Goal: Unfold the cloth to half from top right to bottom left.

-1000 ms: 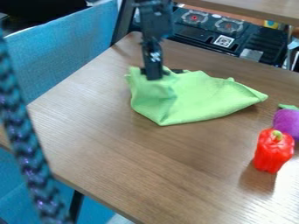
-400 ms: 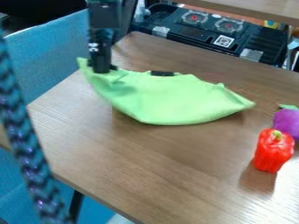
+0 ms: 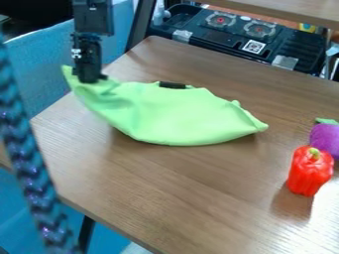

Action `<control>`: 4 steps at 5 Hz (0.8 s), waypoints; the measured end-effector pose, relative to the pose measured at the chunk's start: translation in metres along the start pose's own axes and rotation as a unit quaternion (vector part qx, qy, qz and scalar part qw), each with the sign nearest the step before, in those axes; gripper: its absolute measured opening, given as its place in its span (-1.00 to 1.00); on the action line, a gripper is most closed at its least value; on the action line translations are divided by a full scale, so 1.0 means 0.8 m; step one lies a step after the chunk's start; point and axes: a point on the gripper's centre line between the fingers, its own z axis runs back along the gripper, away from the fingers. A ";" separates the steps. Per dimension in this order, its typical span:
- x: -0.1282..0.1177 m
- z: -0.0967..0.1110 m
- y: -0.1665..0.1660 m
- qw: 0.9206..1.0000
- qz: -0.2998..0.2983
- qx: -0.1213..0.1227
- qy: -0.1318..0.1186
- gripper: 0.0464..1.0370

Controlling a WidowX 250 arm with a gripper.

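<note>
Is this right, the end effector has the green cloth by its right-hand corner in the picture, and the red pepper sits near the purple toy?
Not quite: the camera view shows the end effector at the green cloth's left-hand corner in the picture. The red pepper does sit near the purple toy.

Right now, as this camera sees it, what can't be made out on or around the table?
All in the camera view:
- Underside and layers of the green cloth: hidden by its upper surface.
- What the dark piece at the cloth's far edge is: the cloth covers part of it.
- Right side of the purple toy: cut off by the right edge.
- Upper arm: cut off by the top edge.
- Table's left end: behind the braided cord.
</note>
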 end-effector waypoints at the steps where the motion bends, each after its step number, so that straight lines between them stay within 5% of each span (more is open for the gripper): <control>1: -0.016 0.010 0.003 1.000 0.014 0.003 -0.011 -0.06; 2: -0.035 0.026 0.014 0.999 0.046 0.005 -0.026 0.55; 3: -0.045 0.048 0.020 0.996 0.070 0.028 -0.040 0.94; 4: -0.033 0.064 0.020 0.994 0.076 0.035 -0.071 0.93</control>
